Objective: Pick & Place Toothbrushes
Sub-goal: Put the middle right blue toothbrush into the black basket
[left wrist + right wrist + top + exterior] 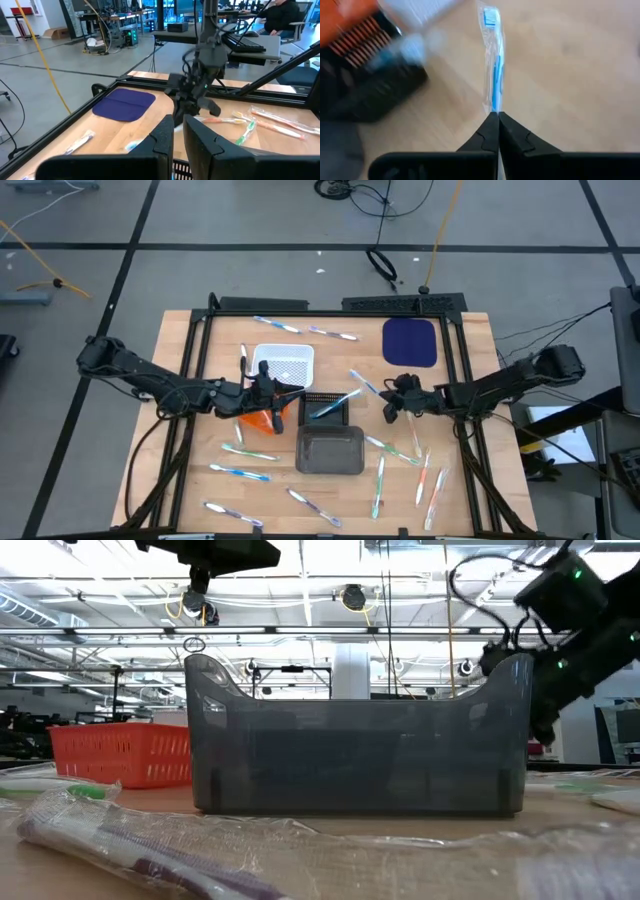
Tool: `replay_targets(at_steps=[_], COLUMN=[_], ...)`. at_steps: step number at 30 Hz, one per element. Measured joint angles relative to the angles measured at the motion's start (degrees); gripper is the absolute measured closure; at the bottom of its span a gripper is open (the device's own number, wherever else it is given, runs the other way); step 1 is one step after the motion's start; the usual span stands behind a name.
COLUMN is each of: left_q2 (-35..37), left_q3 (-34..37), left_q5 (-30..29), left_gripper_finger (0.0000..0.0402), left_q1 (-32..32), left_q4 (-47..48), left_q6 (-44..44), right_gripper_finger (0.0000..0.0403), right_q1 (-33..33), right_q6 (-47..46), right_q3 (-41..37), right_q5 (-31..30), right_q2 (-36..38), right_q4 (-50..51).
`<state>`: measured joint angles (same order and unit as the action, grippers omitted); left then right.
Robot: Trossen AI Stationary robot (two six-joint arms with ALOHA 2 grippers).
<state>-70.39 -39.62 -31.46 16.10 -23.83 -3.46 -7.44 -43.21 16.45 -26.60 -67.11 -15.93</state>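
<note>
Right claw (498, 116), centre-right of the high view, is clenched on a blue wrapped toothbrush (493, 65) w/ its head pointing away over the wood surface (570, 75). Left claw (178, 131) sits left of centre by the orange basket (120, 754); can't tell if it grips anything.

Robotics lab or industrial workshop. Wooden tabletop (180, 430) w/ black metal frame sits on a grey floor (250, 220) marked w/ dark tape lines, cables trailing across it. Beyond the tabletop: open hall w/ white ceiling beams (330, 635) & hanging lights, workbenches (220, 37) w/ electronics, a yellow cable (42, 55), a seated person (282, 15) at a desk.
</note>
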Motion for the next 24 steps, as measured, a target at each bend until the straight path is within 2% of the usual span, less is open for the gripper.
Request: replay_targets(at_steps=[8,12,17,24], left_q2=[0.0,0.0,-0.7,-4.9], left_q3=[0.0,0.0,0.0,0.0], left_q5=[-0.1,0.0,0.4,7.9], left_gripper_finger=[0.036,0.036,0.036,0.0359], left_q1=[-1.4,-2.3,-3.3,-6.1], left_q4=[-0.1,-0.2,-2.8,-11.5], left_q6=[-2.7,-5.1,-6.2,-5.6], right_gripper_finger=[0.0398,0.04,0.0401,0.0402], right_q1=[0.0,0.0,-0.1,-0.2], right_q6=[8.1,13.9,20.9,25.3], right_q3=[0.0,0.0,0.1,0.2], right_q5=[-3.5,-3.4,-0.1,2.9], right_q2=[11.3,15.1,16.6,16.3], right_q4=[-1.3,-6.7,-16.8,-23.9])
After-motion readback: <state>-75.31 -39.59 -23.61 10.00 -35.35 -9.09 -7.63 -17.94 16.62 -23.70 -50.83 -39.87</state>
